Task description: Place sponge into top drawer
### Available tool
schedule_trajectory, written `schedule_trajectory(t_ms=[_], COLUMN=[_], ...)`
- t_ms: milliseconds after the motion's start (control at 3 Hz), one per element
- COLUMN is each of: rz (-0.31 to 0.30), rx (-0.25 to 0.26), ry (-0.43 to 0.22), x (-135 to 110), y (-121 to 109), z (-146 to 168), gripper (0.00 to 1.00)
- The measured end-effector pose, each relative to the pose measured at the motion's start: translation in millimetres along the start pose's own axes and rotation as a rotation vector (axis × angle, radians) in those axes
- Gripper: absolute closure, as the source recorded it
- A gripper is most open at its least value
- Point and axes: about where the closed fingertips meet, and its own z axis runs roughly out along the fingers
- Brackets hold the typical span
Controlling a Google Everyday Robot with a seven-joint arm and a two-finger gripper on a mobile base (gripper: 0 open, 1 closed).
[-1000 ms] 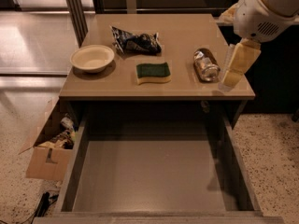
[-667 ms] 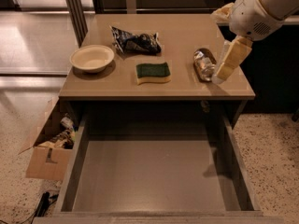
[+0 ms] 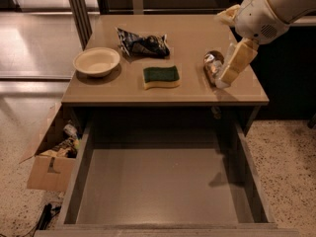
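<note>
My gripper (image 3: 225,79) hovered near the worktop's right edge, just beside the silvery can (image 3: 212,65); it was set wide open. The sponge (image 3: 161,76) lay flat, green side up, near the middle of the front edge and apart from its neighbours, which I judged left room for a grasp from above. The top drawer (image 3: 79,181) stood pulled out below the front edge, ready to receive it.

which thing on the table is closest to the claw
The silvery can, at the right of the table, right beside the claw; the sponge, snack bag and bowl all sit farther left.
</note>
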Motion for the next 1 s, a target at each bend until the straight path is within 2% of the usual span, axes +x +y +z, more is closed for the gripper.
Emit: schedule_trajectory(t_ms=[333, 667, 1000], rz=[-0.003, 0.054, 0.147], rx=[-0.003, -0.049, -0.101], ry=[-0.001, -0.015, -0.016], x=[-8.8, -11.7, -3.3], y=[-3.5, -7.2, -13.4], z=[21.7, 71.6, 119.8], gripper=[0.0, 0.0, 0.0])
